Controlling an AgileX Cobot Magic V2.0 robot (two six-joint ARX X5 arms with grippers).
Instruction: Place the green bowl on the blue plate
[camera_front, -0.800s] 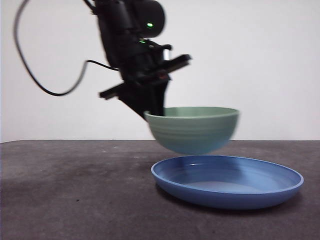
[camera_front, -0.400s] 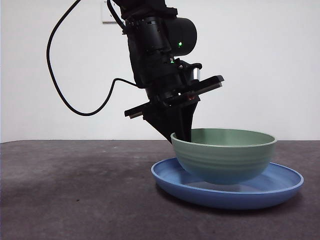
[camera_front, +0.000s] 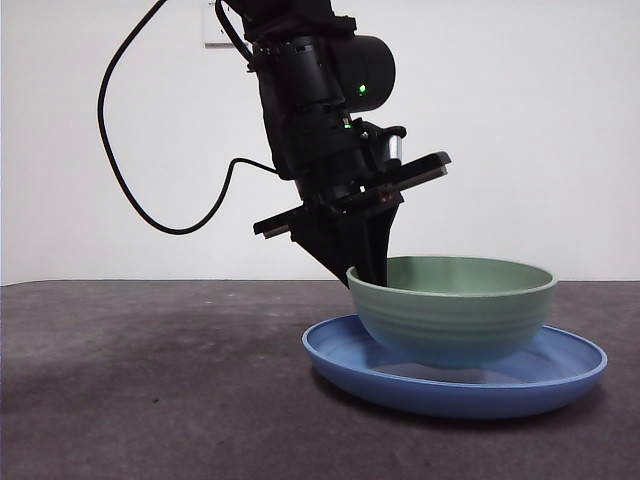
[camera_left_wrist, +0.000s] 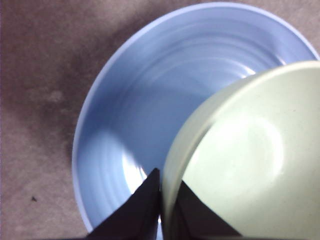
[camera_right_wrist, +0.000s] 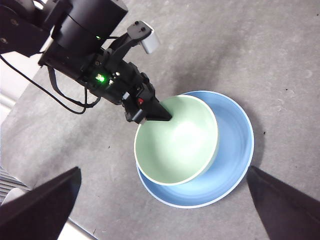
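Green bowl (camera_front: 452, 310): just above blue plate (camera_front: 560, 375), apparently not yet resting there; rim pinched by left gripper (camera_left_wrist: 161, 200) fingers. Right gripper (camera_right_wrist: 160, 210): aloft, fingers spread.

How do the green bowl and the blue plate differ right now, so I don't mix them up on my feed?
The green bowl is deep and pale mint with faint ridges outside; the blue plate is shallow, glossy and medium blue. The bowl is narrower, the plate wider, showing past it in the front view. The left gripper clamps the bowl's rim; nothing grips the plate, which lies on the table. Both are round.
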